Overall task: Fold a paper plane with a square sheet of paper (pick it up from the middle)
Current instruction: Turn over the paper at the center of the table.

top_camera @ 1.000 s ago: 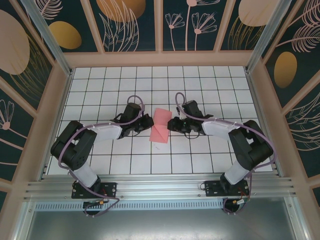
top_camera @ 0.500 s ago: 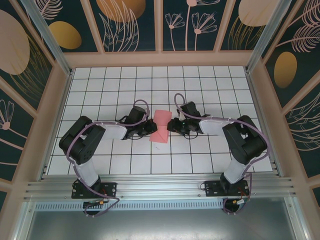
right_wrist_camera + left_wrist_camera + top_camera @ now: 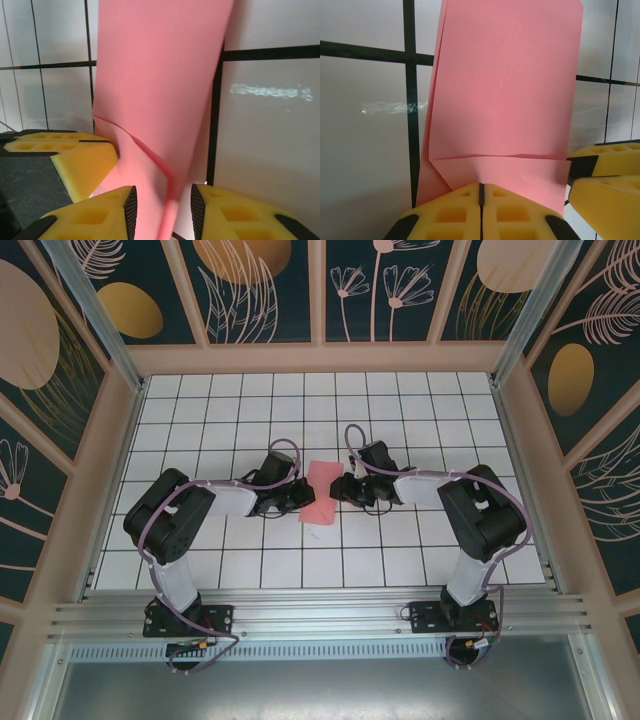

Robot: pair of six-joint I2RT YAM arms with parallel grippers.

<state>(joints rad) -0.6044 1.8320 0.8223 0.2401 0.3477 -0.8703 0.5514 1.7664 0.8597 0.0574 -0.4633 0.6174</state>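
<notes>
Pressing and straddling a folded pink sheet

Plain and creased into layers, the square sheet of paper (image 3: pixel 322 495) lies mid-way across the white grid table (image 3: pixel 400 410). Bare tiles surround it, and the walls are well apart from it. The left gripper (image 3: pixel 480 197) has its jaws closed together, tips touching the sheet's left edge. The right gripper (image 3: pixel 162 202) stands partly open, with a raised fold of the sheet running between its fingers.

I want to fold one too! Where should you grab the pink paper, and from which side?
Pinch a side edge of the square sheet of paper, coming in low from the side. It is thin, folded and low over the table, so only its edges fit between fingers. The left gripper is shut on one edge; the right gripper, open, straddles the opposite edge.
</notes>
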